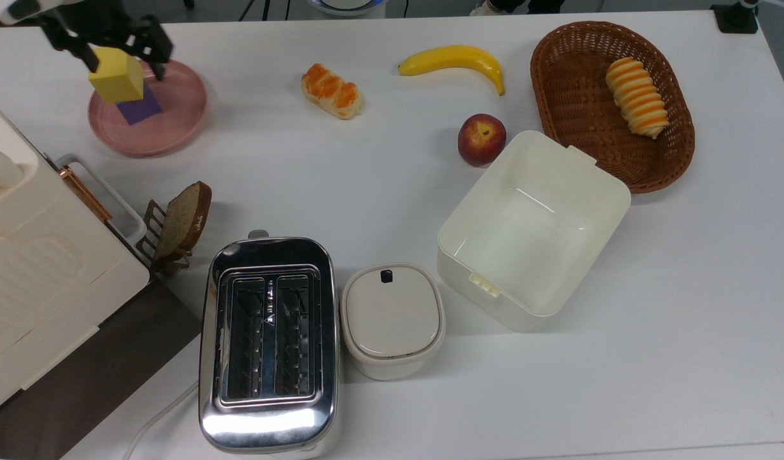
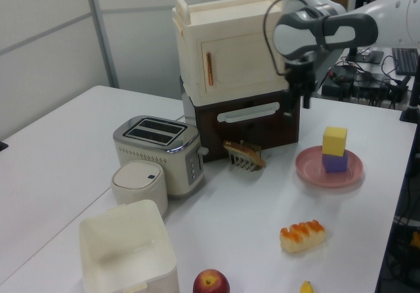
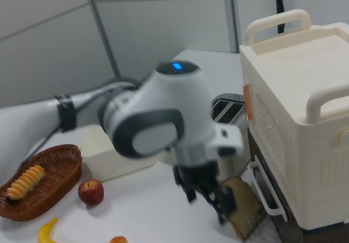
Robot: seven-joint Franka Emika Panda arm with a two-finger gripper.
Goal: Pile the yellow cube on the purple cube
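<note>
White table (image 1: 379, 179): toaster (image 1: 268, 342), basket (image 1: 561, 108), plate (image 1: 174, 121).

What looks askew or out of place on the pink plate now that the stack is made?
Little stands out: the yellow cube sits on the purple cube, slightly twisted and offset in the top view, both upright on the pink plate.
</note>
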